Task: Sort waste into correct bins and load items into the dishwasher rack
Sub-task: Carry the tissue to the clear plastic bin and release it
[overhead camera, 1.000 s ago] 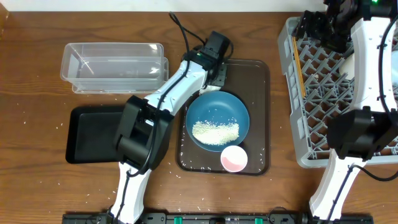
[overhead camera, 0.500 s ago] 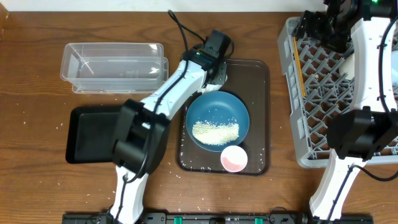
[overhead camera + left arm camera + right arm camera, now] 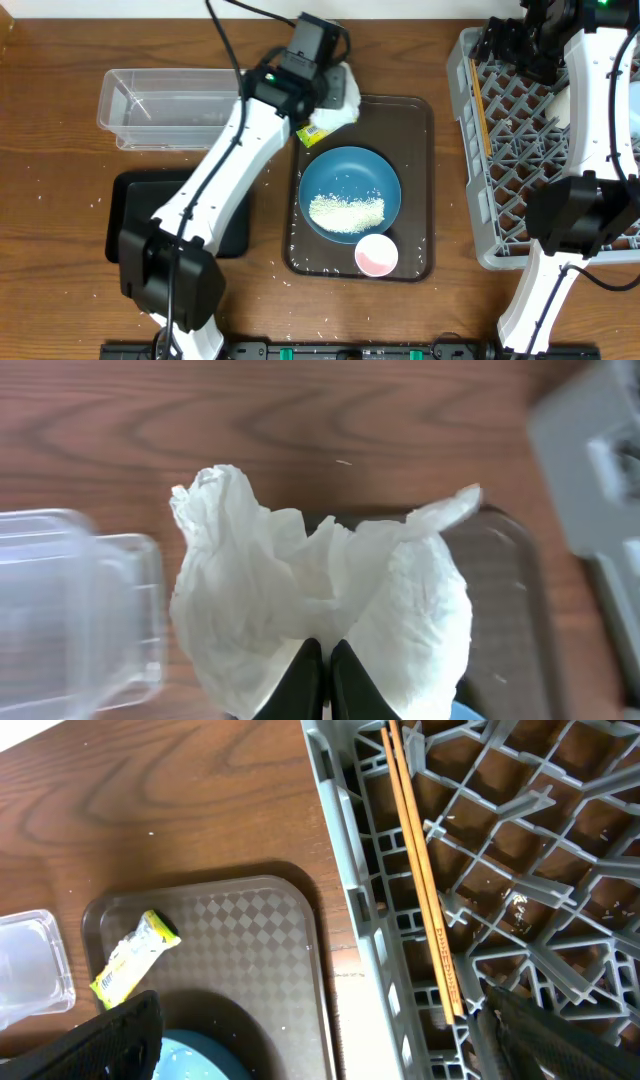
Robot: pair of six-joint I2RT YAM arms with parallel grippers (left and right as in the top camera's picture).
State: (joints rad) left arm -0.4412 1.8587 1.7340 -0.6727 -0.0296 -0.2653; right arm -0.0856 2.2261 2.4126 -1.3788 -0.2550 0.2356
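Note:
My left gripper (image 3: 322,647) is shut on the crumpled white tissue (image 3: 320,590), which hangs over the far left corner of the brown tray (image 3: 415,180), right of the clear tub (image 3: 180,105). The yellow-green wrapper (image 3: 312,133) lies on the tray just below it. Rice (image 3: 347,211) is heaped in the dark-blue dish (image 3: 350,180), and the pink cup (image 3: 376,254) stands in front of it. My right gripper (image 3: 330,1055) is open over the left wall of the rack (image 3: 520,150), where the chopsticks (image 3: 420,870) lie.
The black tray (image 3: 140,215) lies at the front left, partly under my left arm. Loose rice grains are scattered on the brown tray and on the table around it. The right arm stands along the rack's right side.
The left gripper closed on the tissue, then lifted it off the tray's far corner and moved back and left toward the tub. The wrapper is now uncovered. The right arm stayed still.

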